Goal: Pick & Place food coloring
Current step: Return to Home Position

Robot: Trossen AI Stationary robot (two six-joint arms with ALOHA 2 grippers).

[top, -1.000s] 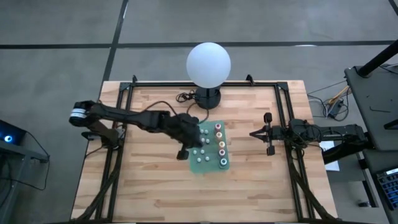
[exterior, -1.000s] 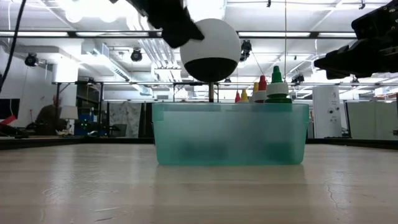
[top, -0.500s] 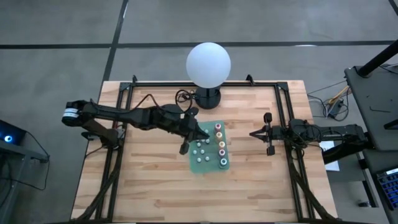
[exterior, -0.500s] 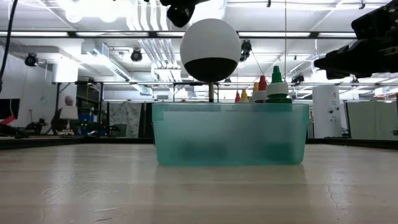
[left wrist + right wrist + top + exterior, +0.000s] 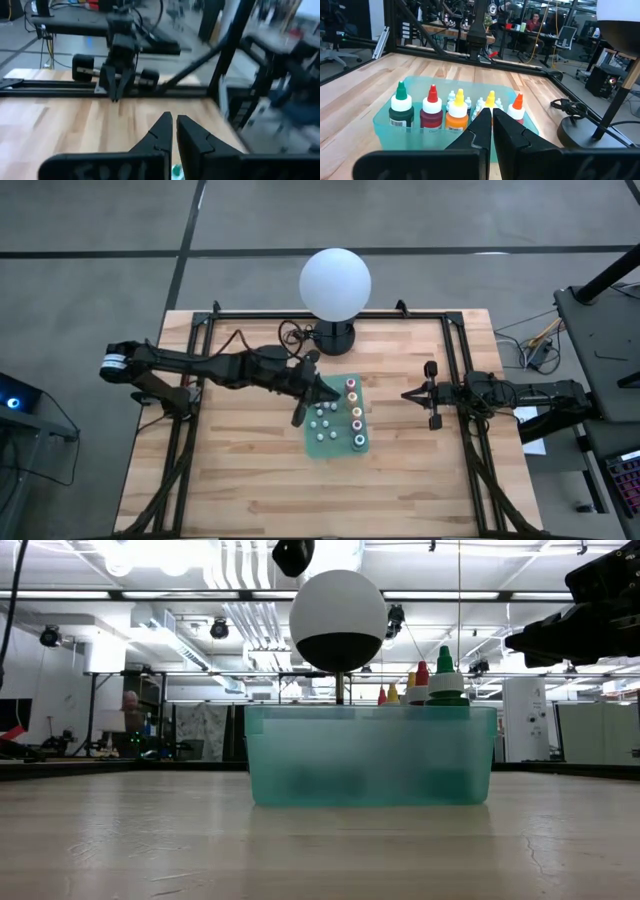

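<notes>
The food coloring bottles (image 5: 356,414) all stand in the green bin (image 5: 312,448) near the middle of the table (image 5: 240,480); seen from above, the five big ones with coloured tops make a row down the bin's 3 o'clock side, and the small whitish ones (image 5: 330,423) fill its 9 o'clock side; in the right wrist view the big tops show as green (image 5: 401,104), red (image 5: 432,106), two yellow, and orange (image 5: 517,107). The white ball lamp (image 5: 335,283) stands at 12 o'clock from the bin, near its far edge.

The left gripper (image 5: 328,393) hangs over the bin's 9 o'clock edge, up above the bottles; its fingers (image 5: 162,131) sit very close, with just a thin crack between them, and they hold nothing. The right gripper (image 5: 405,394) waits at 3 o'clock from the bin, apart from it, and points at it; its fingers (image 5: 481,125) are also nearly together and hold nothing.
</notes>
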